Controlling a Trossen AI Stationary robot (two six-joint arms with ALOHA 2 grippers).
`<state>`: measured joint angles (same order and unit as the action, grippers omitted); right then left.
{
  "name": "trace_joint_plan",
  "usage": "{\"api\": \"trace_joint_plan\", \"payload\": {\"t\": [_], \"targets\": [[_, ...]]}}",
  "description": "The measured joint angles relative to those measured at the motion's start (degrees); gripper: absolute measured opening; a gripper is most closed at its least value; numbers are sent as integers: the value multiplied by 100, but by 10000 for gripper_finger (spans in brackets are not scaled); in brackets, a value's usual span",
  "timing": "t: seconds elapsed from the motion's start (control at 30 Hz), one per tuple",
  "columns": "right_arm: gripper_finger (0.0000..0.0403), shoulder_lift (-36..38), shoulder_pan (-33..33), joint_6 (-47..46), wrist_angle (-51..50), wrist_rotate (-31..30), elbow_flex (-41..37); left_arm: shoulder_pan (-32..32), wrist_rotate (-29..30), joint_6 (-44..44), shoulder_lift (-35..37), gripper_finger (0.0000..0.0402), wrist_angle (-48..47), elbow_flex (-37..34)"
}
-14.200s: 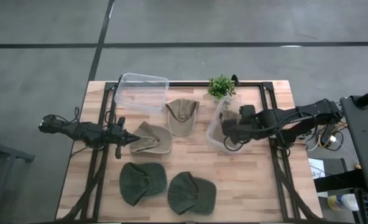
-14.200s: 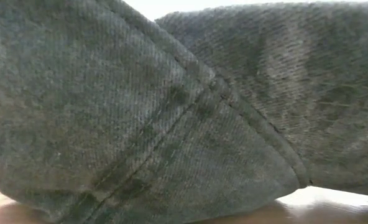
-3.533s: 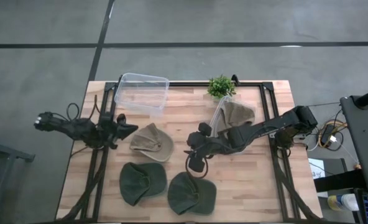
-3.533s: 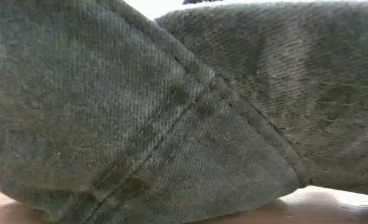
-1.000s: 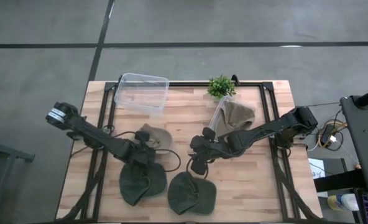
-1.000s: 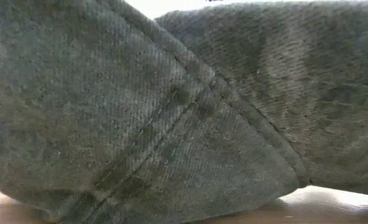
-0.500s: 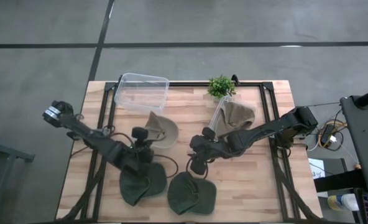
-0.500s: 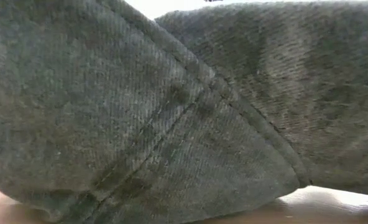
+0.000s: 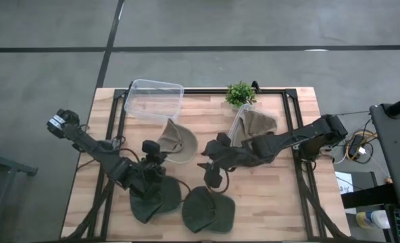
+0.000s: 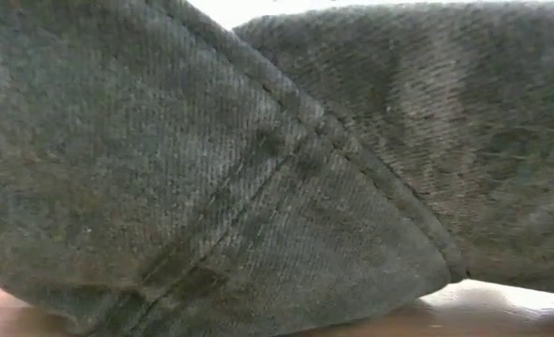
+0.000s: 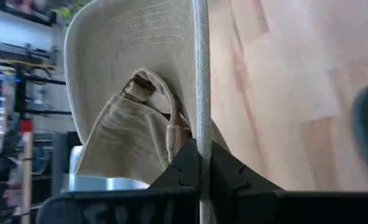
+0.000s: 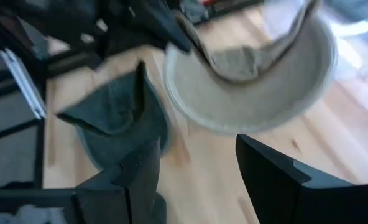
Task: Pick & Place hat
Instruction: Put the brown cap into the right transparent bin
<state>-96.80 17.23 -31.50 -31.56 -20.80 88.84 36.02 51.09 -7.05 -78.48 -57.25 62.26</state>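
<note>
Closest to the front edge of the table (image 9: 267,209) lie two dark green hats side by side, the left green hat (image 9: 149,202) and the right green hat (image 9: 209,210), and they sit so near the low camera that green cloth fills that whole view. Just behind them the work is going on. The left gripper (image 9: 161,150) has its two fingers pinched tight on the rim of the tan hat (image 9: 178,142), and the hat hangs tipped up from them, with its strap and buckle showing in the left wrist view. The left arm reaches in low from the table's left side, bends over the left green hat, and points its gripper toward the back. This looks like the carry step: the hat is picked up and now needs a place to go. The next move likely means swinging the hat back and over the clear box (image 9: 154,99) at the far left, keeping it high enough to pass the box wall, then letting go. The right gripper (image 9: 212,175) hangs over the middle of the table, just behind the right green hat, fingers spread apart and holding nothing. The right arm stretches in long and low from the right side. Farther back, another tan hat (image 9: 257,125) sits in the tipped clear tub (image 9: 236,124), and a small green plant (image 9: 240,93) stands at the back edge.
</note>
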Motion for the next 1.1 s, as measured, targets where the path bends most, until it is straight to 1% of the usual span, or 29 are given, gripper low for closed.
{"api": "trace_joint_plan", "payload": {"t": [0.07,0.13,0.27,0.4,0.5,0.63,0.73,0.8,0.87,0.97,1.1], "targets": [[203,57,2,155,24,-126,141,52,297,102,0,7,-1,0],[203,95,2,281,13,-404,241,97,729,268,0,7,-15,0],[203,166,-7,556,-15,-1262,435,148,1635,683,0,7,-27,-2],[203,198,-37,784,-131,-2143,674,146,2243,1055,0,7,-27,-2],[203,198,-59,1303,-145,-2312,768,144,2455,1272,0,7,-25,-7],[203,193,-144,1409,-81,-2589,907,144,2835,1579,0,7,-25,-27],[208,193,-266,1655,-67,-2583,1025,144,2953,1629,0,7,-20,-31],[218,193,-352,1758,25,-2551,1057,144,3005,1637,0,7,-22,-41],[234,193,-457,1831,202,-2275,1064,142,3011,1641,0,7,-20,-49],[262,193,-659,1810,417,-1646,1050,144,3030,1676,0,7,-20,-55],[294,158,-964,1516,463,-1266,1046,141,3036,1694,0,7,-18,-55]]}}
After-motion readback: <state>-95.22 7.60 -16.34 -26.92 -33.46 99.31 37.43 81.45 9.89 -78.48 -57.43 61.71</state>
